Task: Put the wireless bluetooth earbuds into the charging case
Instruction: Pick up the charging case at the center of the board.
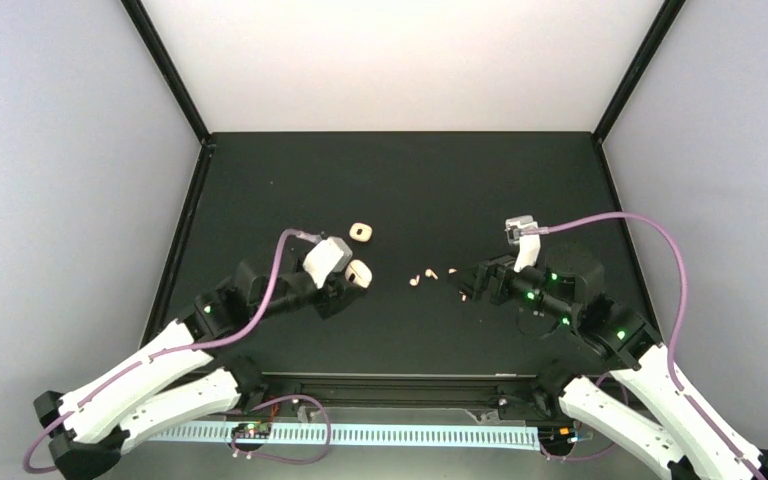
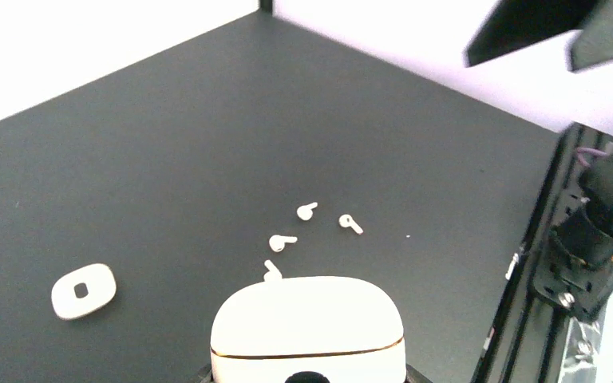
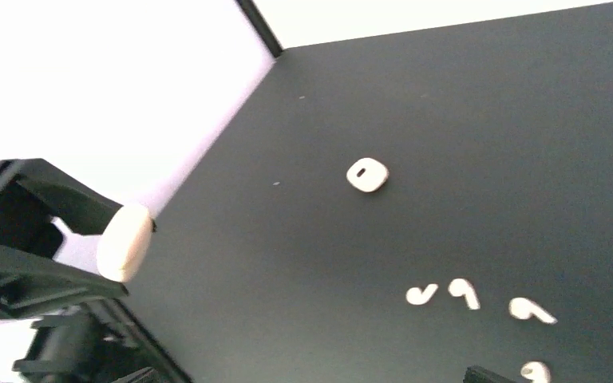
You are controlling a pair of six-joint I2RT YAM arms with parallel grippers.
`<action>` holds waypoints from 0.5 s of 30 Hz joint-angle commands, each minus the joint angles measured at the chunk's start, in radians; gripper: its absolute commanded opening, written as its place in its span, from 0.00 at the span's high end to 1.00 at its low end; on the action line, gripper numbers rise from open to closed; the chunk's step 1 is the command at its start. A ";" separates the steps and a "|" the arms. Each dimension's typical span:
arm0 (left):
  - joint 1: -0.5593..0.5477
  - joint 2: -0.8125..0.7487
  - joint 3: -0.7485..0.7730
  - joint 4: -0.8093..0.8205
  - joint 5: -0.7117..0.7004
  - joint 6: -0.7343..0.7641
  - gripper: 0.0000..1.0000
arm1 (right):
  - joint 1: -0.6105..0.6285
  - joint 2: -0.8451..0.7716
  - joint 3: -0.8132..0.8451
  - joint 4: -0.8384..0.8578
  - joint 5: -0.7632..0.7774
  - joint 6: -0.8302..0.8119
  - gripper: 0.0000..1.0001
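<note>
My left gripper point(image 1: 353, 277) is shut on a closed cream-white charging case point(image 2: 307, 323) with a thin gold seam, held a little above the black table. Several tiny cream-white earbuds point(image 2: 282, 242) lie loose on the table just beyond the case. They also show in the right wrist view, as earbuds point(image 3: 464, 292) strung in a loose row. My right gripper point(image 1: 465, 284) stands open at the right end of that row with nothing between its fingers, and one earbud point(image 3: 535, 370) lies close by its fingertip. A second small case point(image 1: 362, 232) rests flat behind the held one.
The table point(image 1: 410, 180) is black, with black frame posts at its back corners and pale walls around it. A black rail point(image 1: 400, 385) runs along the near edge between the arm bases. Purple cables loop over both arms.
</note>
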 commanded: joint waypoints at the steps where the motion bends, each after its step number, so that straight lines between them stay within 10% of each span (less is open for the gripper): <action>1: -0.024 -0.099 -0.084 0.100 0.104 0.170 0.68 | 0.008 0.031 0.002 0.090 -0.185 0.129 0.00; 15: -0.278 -0.126 -0.215 0.290 -0.044 0.423 0.75 | 0.178 0.154 -0.014 0.164 -0.063 0.269 0.00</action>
